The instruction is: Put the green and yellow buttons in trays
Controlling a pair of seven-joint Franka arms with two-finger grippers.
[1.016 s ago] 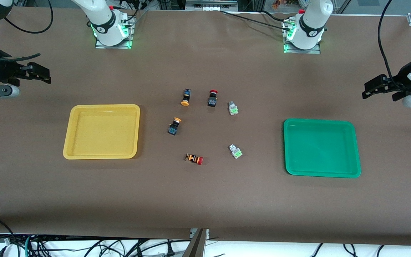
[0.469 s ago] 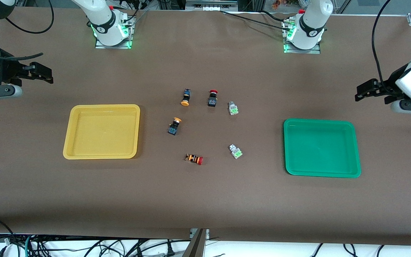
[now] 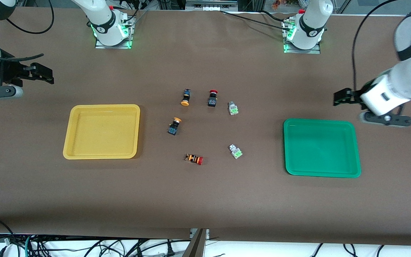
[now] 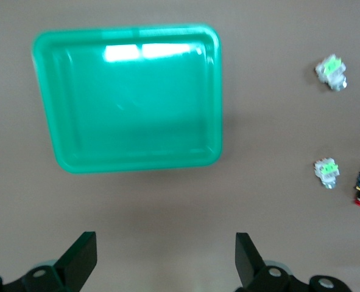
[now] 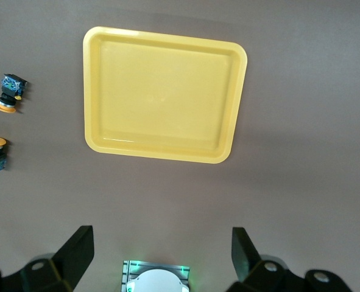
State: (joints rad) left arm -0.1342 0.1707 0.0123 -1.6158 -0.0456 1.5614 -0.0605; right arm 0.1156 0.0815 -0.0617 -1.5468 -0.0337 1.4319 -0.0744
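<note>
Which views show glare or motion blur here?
Left wrist view: bright glare patches on the green tray. Front view: the left arm looks smeared near its end effector, everything on the table crisp. Right wrist view: yellow tray evenly lit.

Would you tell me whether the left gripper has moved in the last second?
Yes. The left gripper has moved toward the green tray, nearer its rim.
</note>
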